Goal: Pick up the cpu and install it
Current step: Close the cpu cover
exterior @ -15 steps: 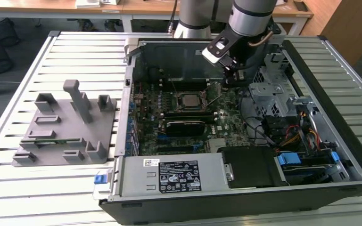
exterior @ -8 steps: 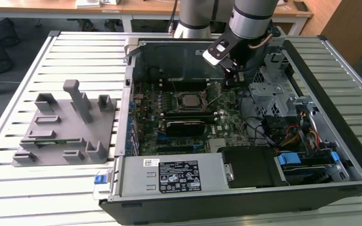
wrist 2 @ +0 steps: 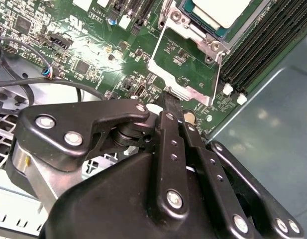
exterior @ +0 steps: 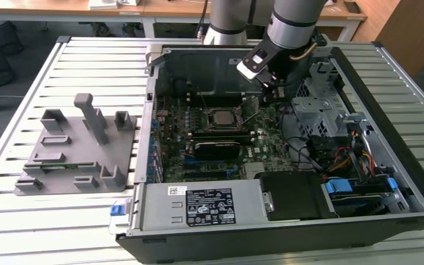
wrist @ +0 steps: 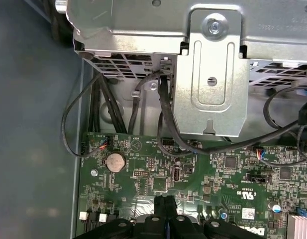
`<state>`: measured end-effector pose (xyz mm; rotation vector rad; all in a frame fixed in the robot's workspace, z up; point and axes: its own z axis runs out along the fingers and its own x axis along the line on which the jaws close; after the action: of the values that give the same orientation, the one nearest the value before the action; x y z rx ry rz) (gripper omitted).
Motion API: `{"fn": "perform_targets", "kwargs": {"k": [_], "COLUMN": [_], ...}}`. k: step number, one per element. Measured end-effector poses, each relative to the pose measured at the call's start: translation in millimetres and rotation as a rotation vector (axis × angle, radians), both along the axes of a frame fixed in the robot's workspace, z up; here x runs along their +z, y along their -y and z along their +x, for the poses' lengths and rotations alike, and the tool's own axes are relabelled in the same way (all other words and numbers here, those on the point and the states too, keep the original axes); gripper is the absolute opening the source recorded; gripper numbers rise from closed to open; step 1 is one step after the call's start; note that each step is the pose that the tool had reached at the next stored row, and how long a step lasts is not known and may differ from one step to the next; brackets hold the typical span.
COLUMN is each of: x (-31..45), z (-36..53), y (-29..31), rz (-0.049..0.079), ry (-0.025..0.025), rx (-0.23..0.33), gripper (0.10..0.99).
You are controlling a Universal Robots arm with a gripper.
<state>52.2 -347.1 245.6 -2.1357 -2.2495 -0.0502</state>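
Observation:
The cpu (exterior: 222,117) lies flat in the black socket at the middle of the green motherboard (exterior: 267,144), its silver top showing. In the second wrist view the cpu (wrist 2: 220,9) sits inside the socket, and a metal frame (wrist 2: 185,74) reaches out from it toward my fingertips. My gripper (exterior: 269,102) hangs inside the open computer case, just to the exterior view's right of the socket and low over the board. Its black fingers (wrist: 165,206) are pressed together with nothing between them. In the second wrist view the gripper (wrist 2: 173,103) ends at the frame's edge.
A grey plastic fixture block (exterior: 75,146) stands on the slatted table at the exterior view's left. Inside the case are a metal drive cage (exterior: 322,105), loose black cables (wrist: 165,119), a power supply (exterior: 205,205) at the front and a coin battery (wrist: 115,161).

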Motion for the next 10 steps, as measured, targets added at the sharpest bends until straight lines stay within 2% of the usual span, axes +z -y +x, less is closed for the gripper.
{"fn": "perform_targets", "kwargs": {"k": [7, 10], "x": [-0.8, -0.4], "z": [-6.6, -14.5], "y": [-0.7, -0.8], "rz": [0.0, 0.0], "ry": [0.0, 0.0], "rx": [0.0, 0.0], "gripper": [0.106, 0.106]}}
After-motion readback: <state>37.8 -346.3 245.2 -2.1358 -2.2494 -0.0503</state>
